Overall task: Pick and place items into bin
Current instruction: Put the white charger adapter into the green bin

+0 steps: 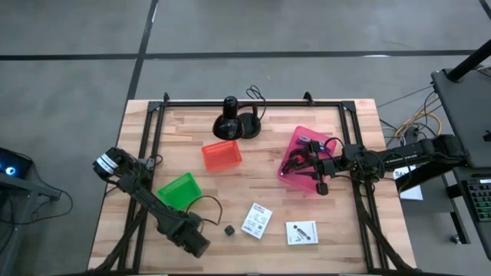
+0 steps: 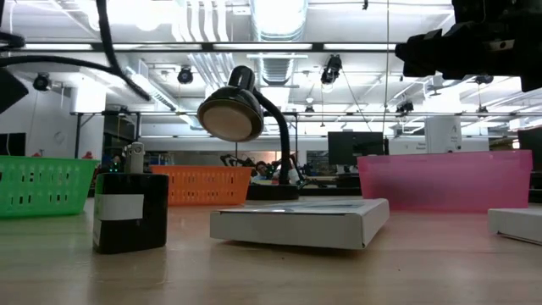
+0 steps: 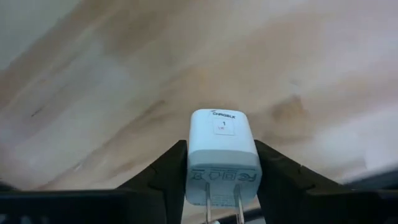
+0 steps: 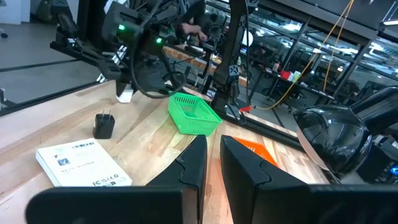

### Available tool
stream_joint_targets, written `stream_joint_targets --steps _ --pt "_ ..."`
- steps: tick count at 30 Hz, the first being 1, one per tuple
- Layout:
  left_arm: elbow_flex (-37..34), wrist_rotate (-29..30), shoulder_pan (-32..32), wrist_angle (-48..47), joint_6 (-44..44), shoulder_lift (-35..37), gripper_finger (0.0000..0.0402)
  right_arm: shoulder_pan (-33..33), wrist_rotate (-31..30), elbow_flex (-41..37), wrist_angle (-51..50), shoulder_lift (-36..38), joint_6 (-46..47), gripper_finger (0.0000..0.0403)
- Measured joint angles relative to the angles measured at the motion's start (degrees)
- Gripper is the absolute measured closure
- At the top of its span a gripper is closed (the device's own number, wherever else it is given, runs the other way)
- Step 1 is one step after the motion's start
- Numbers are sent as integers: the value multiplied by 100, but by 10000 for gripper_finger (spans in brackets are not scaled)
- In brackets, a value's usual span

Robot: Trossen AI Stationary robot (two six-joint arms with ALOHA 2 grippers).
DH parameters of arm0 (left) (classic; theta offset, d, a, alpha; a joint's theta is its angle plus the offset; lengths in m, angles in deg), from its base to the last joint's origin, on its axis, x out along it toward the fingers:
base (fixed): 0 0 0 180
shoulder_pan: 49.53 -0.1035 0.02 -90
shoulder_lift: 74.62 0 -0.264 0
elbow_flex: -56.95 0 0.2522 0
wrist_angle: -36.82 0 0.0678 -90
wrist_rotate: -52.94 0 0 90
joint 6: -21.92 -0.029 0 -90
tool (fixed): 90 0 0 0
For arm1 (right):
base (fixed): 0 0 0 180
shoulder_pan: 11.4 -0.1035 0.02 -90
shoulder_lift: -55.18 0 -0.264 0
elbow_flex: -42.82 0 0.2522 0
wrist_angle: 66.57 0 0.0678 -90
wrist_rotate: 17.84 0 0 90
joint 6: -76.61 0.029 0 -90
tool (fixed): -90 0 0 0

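Left gripper (image 3: 221, 180): pinching small white plug-in charger (image 3: 222, 152), lower left of table
Right gripper (image 4: 213, 163): nearly pressed together, over pink plastic bin (image 1: 295, 146), right

What I see of the small things and the bins

I see a small white plug (image 3: 222, 146), prongs toward the camera, pinched between the fingers of the left gripper (image 3: 221, 149). A tiny black plug cube (image 1: 228, 229) stands prongs up, just beside a white printed box (image 1: 256, 220) lying flat. A second white box (image 1: 301, 231) lies near it. The green bin (image 1: 179, 190), red bin (image 1: 222, 156) and pink bin (image 1: 303, 161) sit apart from each other
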Motion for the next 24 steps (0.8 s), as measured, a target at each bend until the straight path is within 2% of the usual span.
stream_joint_targets --steps 5,13,17,20,24 --pt "164 205 2 179 -716 0 267 0 0 0 0 0 -2 367" --pt "516 1336 -172 169 -1599 11 267 -2 2 0 -9 0 -4 367" --pt "667 1681 -467 153 -2259 11 267 -2 1 0 -9 0 -3 367" --pt "856 1724 -806 122 -2963 11 267 -2 0 0 -9 0 -7 367" --pt "1299 1732 -1290 -477 -3888 11 267 -1 1 0 -8 0 -46 367"
